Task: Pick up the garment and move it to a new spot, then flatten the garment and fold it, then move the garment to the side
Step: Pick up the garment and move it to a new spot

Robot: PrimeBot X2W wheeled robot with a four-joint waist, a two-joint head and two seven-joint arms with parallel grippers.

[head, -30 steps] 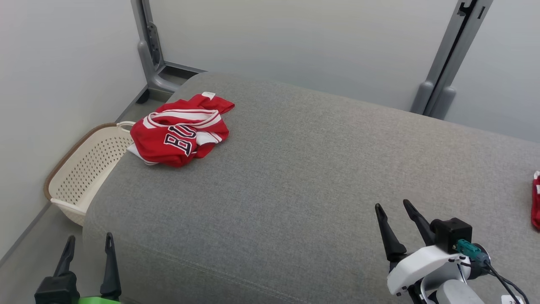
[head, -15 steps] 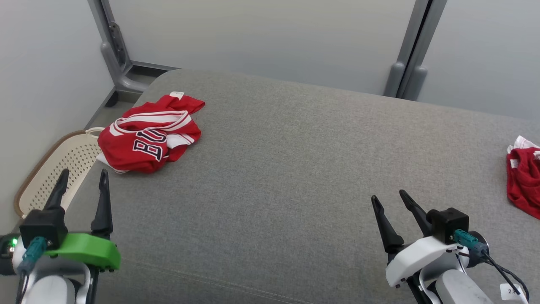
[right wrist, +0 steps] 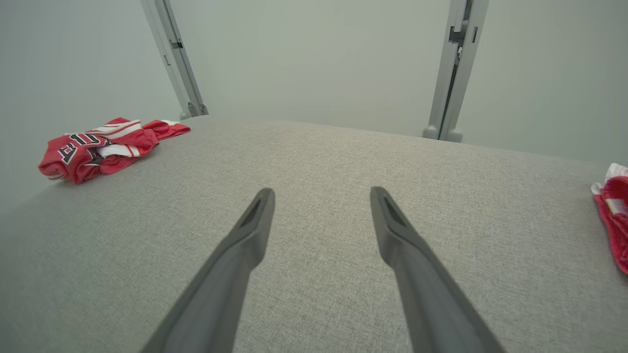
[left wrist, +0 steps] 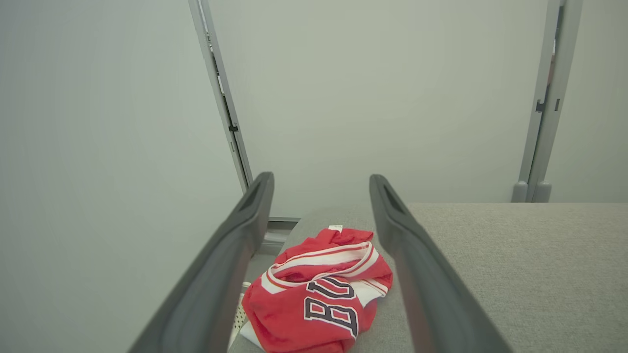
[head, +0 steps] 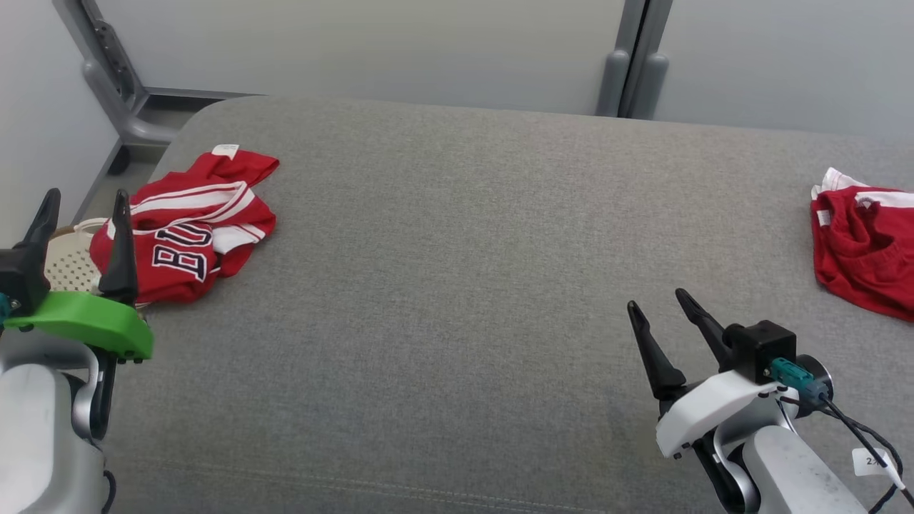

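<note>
Basket (head: pixel 68 260) sits off the left edge of the cushion (head: pixel 457 250), partly behind my left gripper (head: pixel 86 194). That gripper is spread wide and empty, raised just short of the jersey (head: pixel 186 228); I read it as lining up the pick. The jersey lies crumpled at the cushion's far-left corner, untouched. Right gripper (head: pixel 655 298) is also spread and empty, over bare cushion, probably waiting. Red cloth (head: pixel 864 250) at the right edge. Versus a second ago: head camera swung right, so the scene slid left; left gripper has come up toward the jersey; right one barely shifted.
</note>
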